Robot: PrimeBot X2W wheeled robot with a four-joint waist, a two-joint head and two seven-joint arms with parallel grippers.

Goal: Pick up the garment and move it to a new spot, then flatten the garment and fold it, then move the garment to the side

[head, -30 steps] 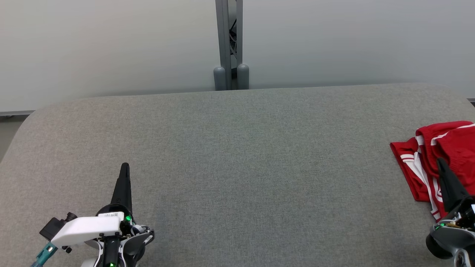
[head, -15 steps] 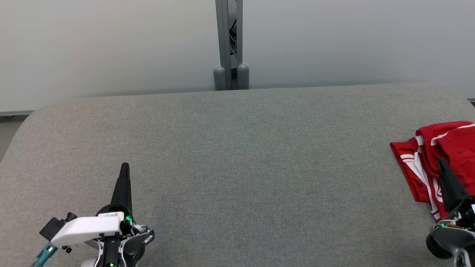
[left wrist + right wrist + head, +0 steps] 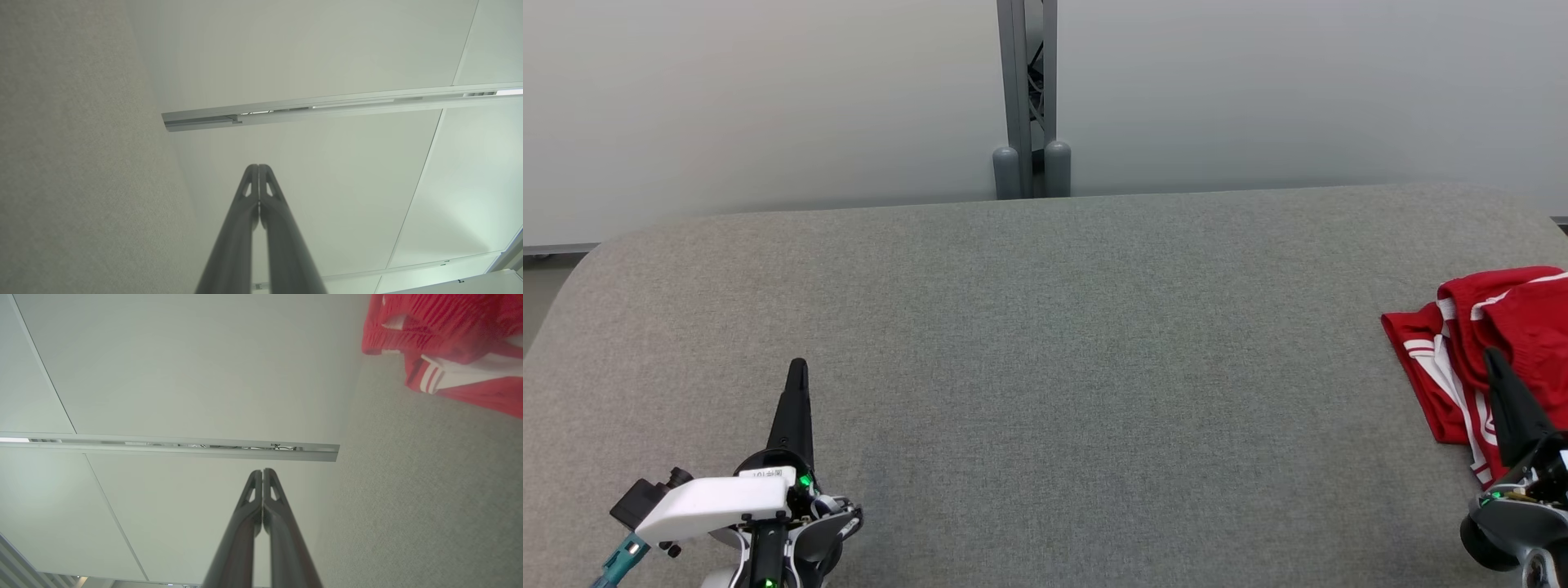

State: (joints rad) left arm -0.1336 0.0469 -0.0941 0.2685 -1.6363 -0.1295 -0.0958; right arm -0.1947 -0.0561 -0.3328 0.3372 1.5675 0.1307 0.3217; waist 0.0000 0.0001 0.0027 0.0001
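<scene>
garment [image 3: 1523, 314]: red cloth with white stripes and trim; lies on the bench [image 3: 1045, 367] at the far right of the head view, running past that view's edge.
garment, lie: bunched in layers, with a striped hem spread toward the middle of the bench and a thicker red roll behind it. The visible part is neither flat nor squared.
garment, hold: none; it rests on the bench under its own weight.
right hand [image 3: 1492, 357]: clenched, fingers pressed together tip to tip with nothing between them, as the right wrist view [image 3: 262, 470] also shows.
right hand to garment: in the head view the dark fingers cross in front of the garment's near part. In the right wrist view the garment [image 3: 449, 326] sits off to the upper right with bare bench between, so the tips are judged near it but not touching.
left hand [image 3: 798, 365]: clenched and empty [image 3: 258, 166], at the lower left, well apart from the garment across the bench.
reason for pose (judged): both hands sit low at the robot's edge, pointing away; this reads as a rest pose.
stage (judged): fits a heap waiting to be picked up, or a folded garment already set aside.
bench: grey woven cover, rounded far corners.
behind: pale wall [image 3: 768, 98]; grey post [image 3: 1027, 98] at centre.
</scene>
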